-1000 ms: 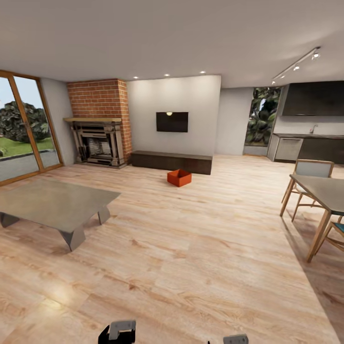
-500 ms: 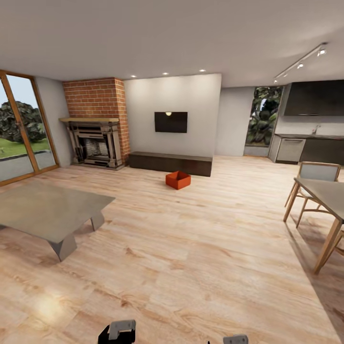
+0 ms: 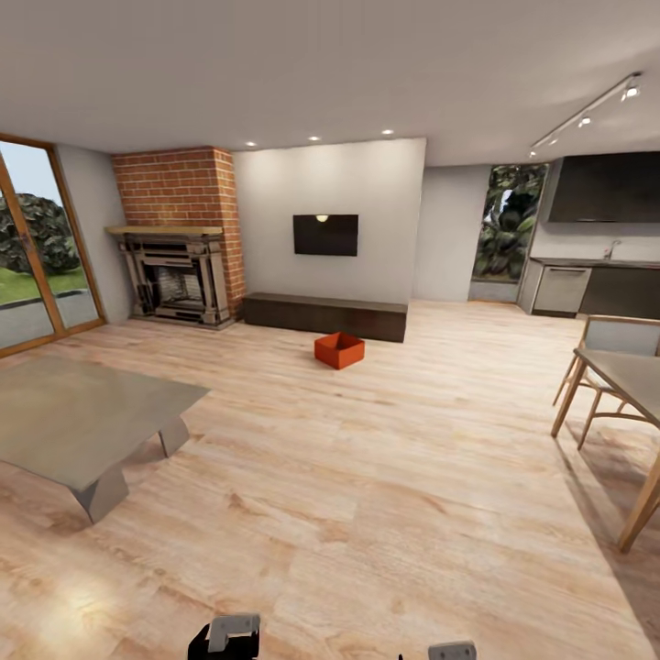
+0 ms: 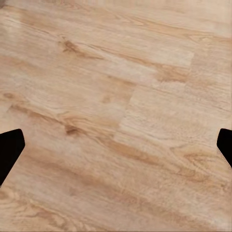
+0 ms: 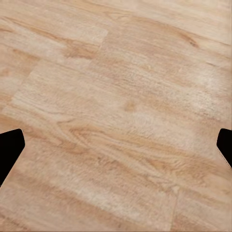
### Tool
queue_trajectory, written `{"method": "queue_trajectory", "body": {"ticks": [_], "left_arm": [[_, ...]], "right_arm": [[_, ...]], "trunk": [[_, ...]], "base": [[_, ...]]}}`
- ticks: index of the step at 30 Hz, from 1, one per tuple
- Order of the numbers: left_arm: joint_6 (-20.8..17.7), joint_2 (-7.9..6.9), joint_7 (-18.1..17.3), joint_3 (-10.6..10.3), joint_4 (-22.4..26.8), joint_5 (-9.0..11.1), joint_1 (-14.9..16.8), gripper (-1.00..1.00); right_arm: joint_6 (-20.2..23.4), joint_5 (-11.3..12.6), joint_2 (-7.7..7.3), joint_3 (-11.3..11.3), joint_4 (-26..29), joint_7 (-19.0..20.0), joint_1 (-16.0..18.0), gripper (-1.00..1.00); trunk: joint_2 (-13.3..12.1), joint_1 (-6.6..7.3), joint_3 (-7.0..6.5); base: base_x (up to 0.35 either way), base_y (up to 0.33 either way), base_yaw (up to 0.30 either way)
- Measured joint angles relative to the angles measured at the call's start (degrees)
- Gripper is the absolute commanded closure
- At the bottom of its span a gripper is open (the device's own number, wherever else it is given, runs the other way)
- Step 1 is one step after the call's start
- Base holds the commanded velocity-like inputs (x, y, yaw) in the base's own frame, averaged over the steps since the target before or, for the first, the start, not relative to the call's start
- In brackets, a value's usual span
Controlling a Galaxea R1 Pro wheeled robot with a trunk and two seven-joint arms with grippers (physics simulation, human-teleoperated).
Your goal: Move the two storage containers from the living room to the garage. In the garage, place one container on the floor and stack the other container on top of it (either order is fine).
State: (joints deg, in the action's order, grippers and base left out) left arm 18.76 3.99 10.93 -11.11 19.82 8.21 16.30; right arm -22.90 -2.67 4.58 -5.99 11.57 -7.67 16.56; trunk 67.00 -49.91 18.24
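Head view, storage container [image 3: 339, 349] before low cabinet [image 3: 325, 314], grey table [image 3: 73, 417] left

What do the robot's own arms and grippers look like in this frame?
Little shows. In the head view, the left arm appears as a glossy black body with a light grey, angular bracket-like part on top, and the right arm as a light grey block. In the wrist views the fingers are plain matte black, with angled tips. No cables or markings are visible.
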Motion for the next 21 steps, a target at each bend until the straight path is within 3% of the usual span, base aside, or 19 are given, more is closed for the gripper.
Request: {"method": "queue_trajectory", "body": {"ticks": [21], "left_arm": [[0.0,-0.09,-0.09,0.0,0.0,0.0,0.0,-1.0]], "right_arm": [[0.0,0.03,0.0,0.0,0.0,0.0,0.0,-1.0]], "trunk": [[0.0,0.0,0.0]], "base": [[0.337,-0.089,0.0]]}}
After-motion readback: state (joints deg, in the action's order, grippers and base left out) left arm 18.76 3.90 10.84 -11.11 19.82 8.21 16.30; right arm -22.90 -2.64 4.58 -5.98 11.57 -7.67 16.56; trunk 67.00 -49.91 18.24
